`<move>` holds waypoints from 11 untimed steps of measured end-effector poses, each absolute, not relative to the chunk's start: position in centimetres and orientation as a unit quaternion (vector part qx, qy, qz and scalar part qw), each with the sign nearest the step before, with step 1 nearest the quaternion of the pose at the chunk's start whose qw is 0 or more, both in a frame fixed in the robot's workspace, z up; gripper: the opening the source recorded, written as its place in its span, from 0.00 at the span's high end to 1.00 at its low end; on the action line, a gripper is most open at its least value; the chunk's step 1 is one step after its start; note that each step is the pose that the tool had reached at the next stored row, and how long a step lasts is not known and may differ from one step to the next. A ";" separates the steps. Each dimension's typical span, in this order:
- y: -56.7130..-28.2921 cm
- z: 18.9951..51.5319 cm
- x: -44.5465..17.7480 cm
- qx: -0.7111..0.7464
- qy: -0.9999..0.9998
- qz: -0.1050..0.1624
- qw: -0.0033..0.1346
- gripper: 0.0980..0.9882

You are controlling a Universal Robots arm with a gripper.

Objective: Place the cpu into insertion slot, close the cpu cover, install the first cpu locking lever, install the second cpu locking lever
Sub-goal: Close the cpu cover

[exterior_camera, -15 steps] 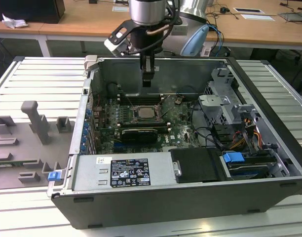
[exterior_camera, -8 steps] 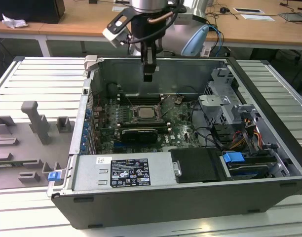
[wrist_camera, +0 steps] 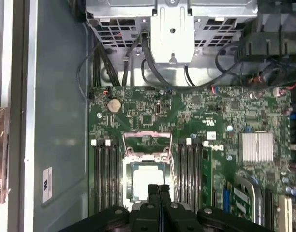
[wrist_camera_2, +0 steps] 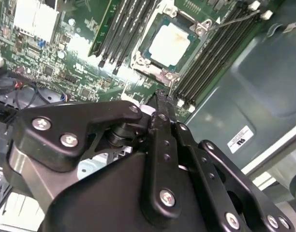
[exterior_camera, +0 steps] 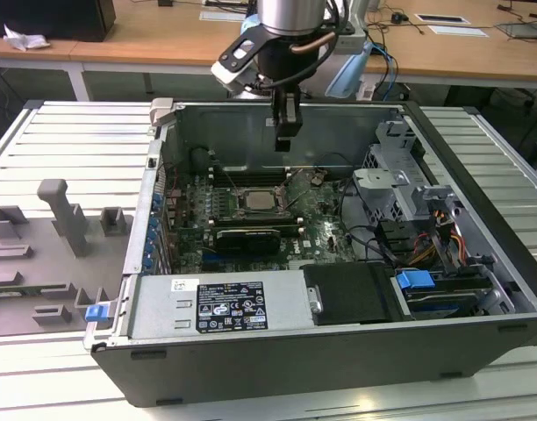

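A robot arm's claw (exterior_camera: 284, 139), fingers pressed together and holding nothing, hangs inside an open computer case (exterior_camera: 277, 381), over the green board (exterior_camera: 325, 219) and roughly above the socket. The cpu (wrist_camera_2: 170, 43) lies flat in the insertion slot (wrist_camera_2: 140, 60), pale top up, which suggests the seating step is complete and the empty claw is placed to work the socket's metalwork. In the second wrist view a thin wire lever (wrist_camera_2: 235, 19) juts away from a socket corner, apparently unlatched. Whether the cpu cover is down over the chip cannot be told. The case lies on its side on a pale ribbed surface (exterior_camera: 67, 132), leaving the board open from overhead. Grey fixture blocks (exterior_camera: 65, 219) stand on the exterior view's left, and wooden desks (exterior_camera: 163, 35) line the room behind.
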State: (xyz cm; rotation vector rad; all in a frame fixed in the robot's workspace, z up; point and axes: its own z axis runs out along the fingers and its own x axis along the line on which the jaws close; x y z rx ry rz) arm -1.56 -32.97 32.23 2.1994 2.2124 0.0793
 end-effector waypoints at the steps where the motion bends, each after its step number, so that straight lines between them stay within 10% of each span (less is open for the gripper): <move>1: -33.0 32.0 -1.5 0.703 0.711 0.025 0.010 0.99; 11: -33.0 31.5 -0.9 0.702 0.712 0.026 0.010 0.99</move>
